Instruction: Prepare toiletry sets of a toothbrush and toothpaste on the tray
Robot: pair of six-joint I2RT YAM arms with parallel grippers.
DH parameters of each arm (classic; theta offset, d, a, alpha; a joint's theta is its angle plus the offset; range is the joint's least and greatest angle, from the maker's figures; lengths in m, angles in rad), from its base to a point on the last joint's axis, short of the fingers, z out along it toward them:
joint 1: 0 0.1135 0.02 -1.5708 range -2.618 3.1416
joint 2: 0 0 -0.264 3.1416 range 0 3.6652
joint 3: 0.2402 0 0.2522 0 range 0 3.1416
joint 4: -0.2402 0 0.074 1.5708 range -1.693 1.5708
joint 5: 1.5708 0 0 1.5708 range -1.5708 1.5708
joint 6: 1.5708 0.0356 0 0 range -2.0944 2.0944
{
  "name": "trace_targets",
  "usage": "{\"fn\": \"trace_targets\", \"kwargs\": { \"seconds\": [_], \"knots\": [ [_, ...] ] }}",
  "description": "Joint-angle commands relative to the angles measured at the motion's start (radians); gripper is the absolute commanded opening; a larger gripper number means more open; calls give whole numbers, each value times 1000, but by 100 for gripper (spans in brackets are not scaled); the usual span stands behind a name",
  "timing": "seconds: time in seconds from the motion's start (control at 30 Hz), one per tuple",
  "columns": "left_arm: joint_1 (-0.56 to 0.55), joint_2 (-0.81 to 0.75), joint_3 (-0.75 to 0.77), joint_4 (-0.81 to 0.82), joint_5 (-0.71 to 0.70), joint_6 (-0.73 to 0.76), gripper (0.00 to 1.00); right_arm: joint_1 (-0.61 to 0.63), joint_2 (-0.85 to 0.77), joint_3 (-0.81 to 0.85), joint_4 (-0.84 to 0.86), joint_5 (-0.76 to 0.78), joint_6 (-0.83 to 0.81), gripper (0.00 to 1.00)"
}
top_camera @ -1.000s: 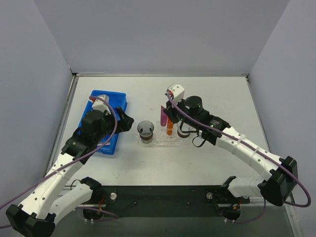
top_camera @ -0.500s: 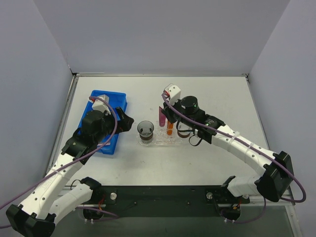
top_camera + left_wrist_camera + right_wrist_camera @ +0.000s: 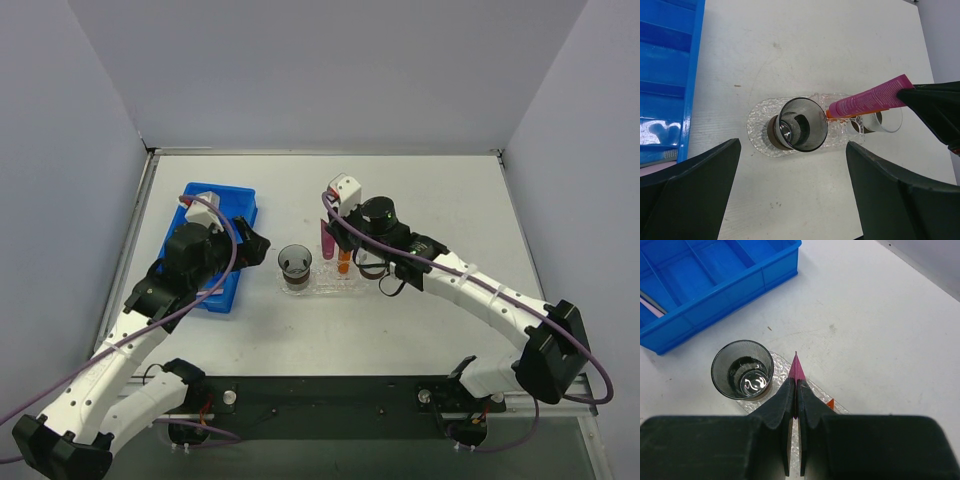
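The clear bumpy tray (image 3: 322, 288) lies mid-table, and also shows in the left wrist view (image 3: 757, 144) and the right wrist view (image 3: 782, 367). My right gripper (image 3: 336, 232) (image 3: 796, 385) is shut on the magenta toothpaste tube (image 3: 327, 238) (image 3: 867, 98) (image 3: 796, 369). It holds the tube tilted over the tray's middle, and I cannot tell whether the tube touches the tray. The orange toothpaste tube (image 3: 344, 262) (image 3: 829, 114) (image 3: 830, 403) is at the tray, mostly hidden. A pale pink toothbrush (image 3: 655, 309) lies in the blue bin. My left gripper (image 3: 255, 240) (image 3: 792, 165) is open and empty, left of the tray.
A dark-bottomed clear cup (image 3: 295, 263) (image 3: 797, 124) (image 3: 742, 369) stands on the tray's left end. A second cup (image 3: 372, 265) (image 3: 881, 120) stands on its right end. The blue compartmented bin (image 3: 240, 200) (image 3: 665, 60) (image 3: 740, 285) sits at the left, under my left arm.
My right gripper has shifted slightly left with the magenta tube still in it. The left arm has not moved.
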Motion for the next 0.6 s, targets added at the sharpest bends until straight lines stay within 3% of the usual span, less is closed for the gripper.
{"fn": "trace_targets", "kwargs": {
  "seconds": [0.0,0.57],
  "knots": [
    [11,-1,9,22,-8,2,97,6,5,4,85,-12,-17,0],
    [25,31,19,33,19,8,97,5,8,-48,139,13,-24,0]
  ]
}}
